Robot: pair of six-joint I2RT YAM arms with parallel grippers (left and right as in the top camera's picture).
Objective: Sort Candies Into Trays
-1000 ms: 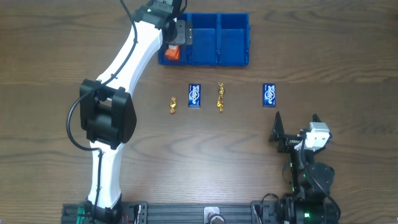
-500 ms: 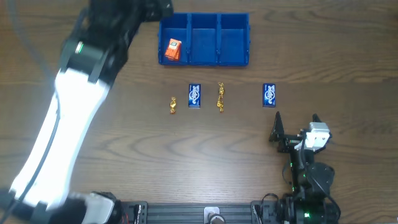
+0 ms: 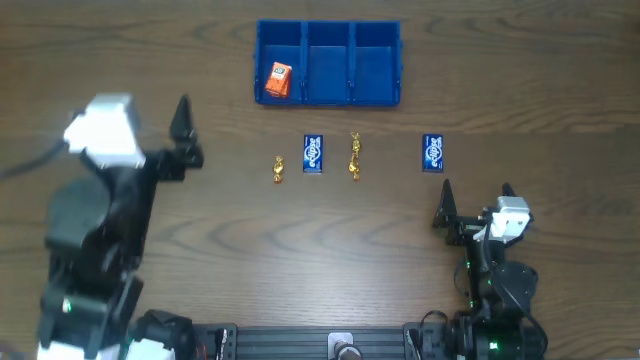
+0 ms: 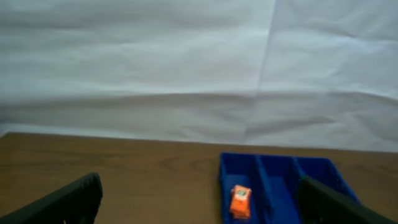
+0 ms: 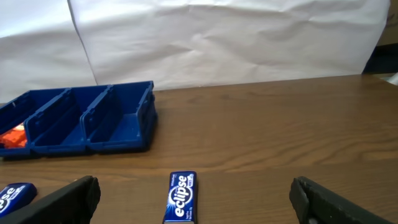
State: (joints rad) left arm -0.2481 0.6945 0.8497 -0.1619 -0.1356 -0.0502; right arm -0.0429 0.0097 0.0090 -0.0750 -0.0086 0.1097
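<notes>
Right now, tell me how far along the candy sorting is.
Done: one orange candy lies in the left compartment of the tray. In hand: nothing; the left gripper and right gripper are both open and empty. Left: two blue packs and the gold candies on the table.

Left wrist view: the frame edge cuts off the blue tray [image 4: 280, 171] and both fingers of the left pincer [image 4: 199, 180].

Right wrist view: frame edges cut off the orange candy [image 5: 12, 137], 1 end of the tray, the right blue pack [image 5: 180, 198] and the left blue pack [image 5: 13, 194].

Top view: the left arm [image 3: 100, 220] is blurred and cropped. The gold candies [image 3: 354, 157] between the 2 packs are 2, one above the other.
</notes>
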